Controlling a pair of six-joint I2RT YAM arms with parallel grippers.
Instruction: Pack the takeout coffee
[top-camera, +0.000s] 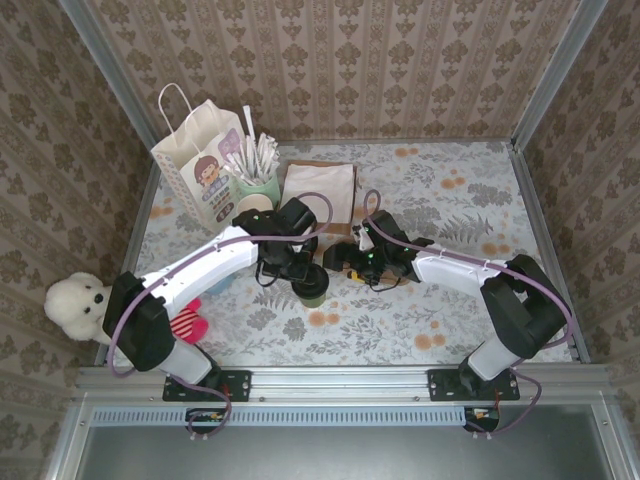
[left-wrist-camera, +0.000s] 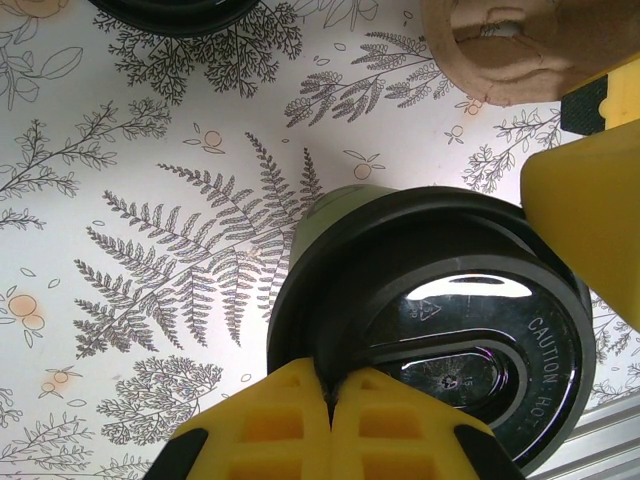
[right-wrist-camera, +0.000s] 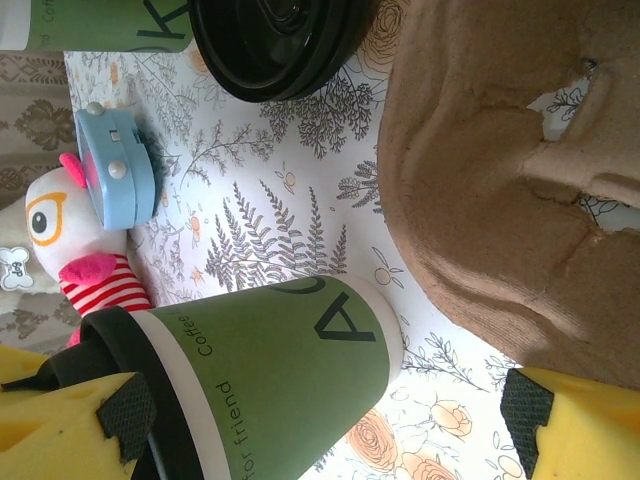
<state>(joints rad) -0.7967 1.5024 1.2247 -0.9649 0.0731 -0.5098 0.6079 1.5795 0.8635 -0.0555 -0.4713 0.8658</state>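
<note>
A floral-patterned bench (top-camera: 470, 300) carries the takeout coffee (top-camera: 312, 288), a dark green paper cup with a black lid. The cup stands upright a little left of the bench's middle, nearer the near edge than the far one. The left end effector (top-camera: 298, 274) reaches over it from above. In the left wrist view its yellow fingers (left-wrist-camera: 300, 425) press together at one spot on the lid's rim, closed on the cup. The right end effector (top-camera: 342, 259) sits just right of the cup, and in the right wrist view its fingers (right-wrist-camera: 585, 430) are spread wide, holding nothing. A brown moulded-pulp cup carrier (right-wrist-camera: 480, 180) lies just beside the cup. A printed paper bag (top-camera: 195, 165) stands in the far-left corner.
</note>
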